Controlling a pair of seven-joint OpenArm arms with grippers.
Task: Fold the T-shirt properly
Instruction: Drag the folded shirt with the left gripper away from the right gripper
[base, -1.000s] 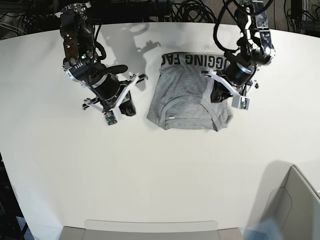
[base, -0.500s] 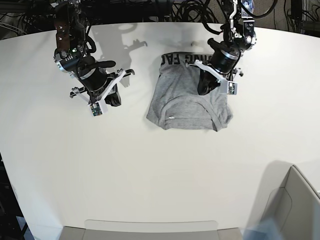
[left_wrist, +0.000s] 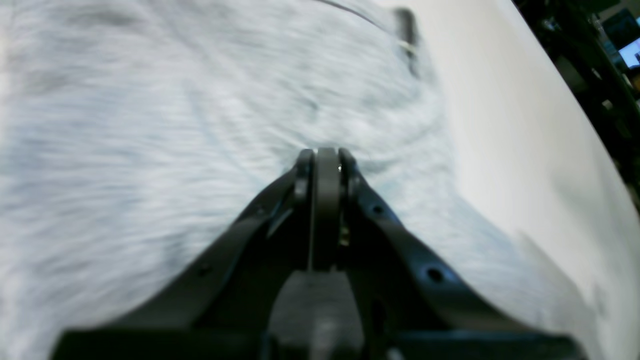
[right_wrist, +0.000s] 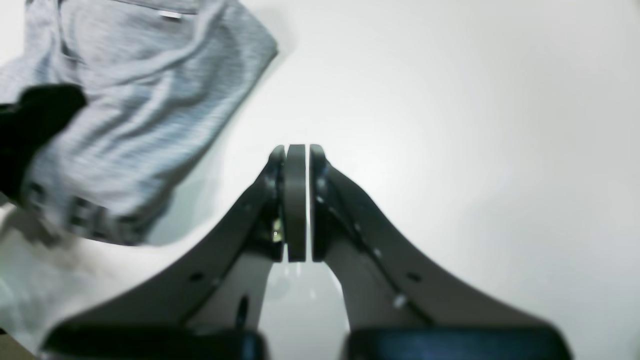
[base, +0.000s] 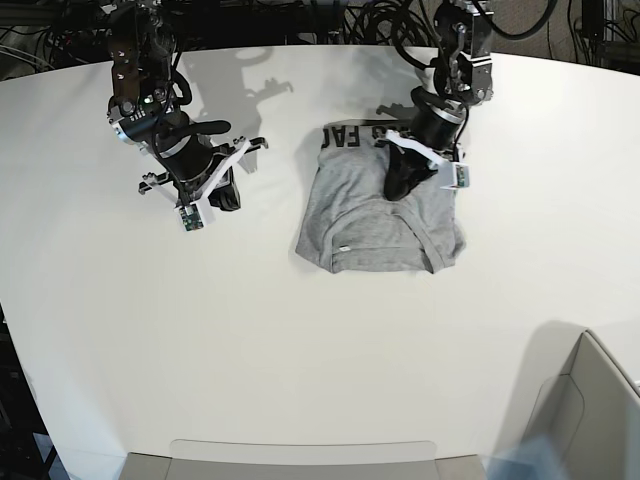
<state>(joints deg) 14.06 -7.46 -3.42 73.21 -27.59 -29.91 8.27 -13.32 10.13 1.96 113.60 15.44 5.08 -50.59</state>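
Left gripper (base: 392, 192), tips together, over shirt (base: 345, 215): press lightly, nudge flat, avoid bunching. Right gripper (base: 232, 205), tips together: keep clear of cloth.

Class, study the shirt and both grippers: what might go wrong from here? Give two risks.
The left gripper, shut, is pressed down on the T-shirt, so any sideways movement might drag or wrinkle the folded layers.

The right gripper, also shut, hangs off to the side, away from the cloth, so nothing there steadies it; the whole bundle might slide or twist.
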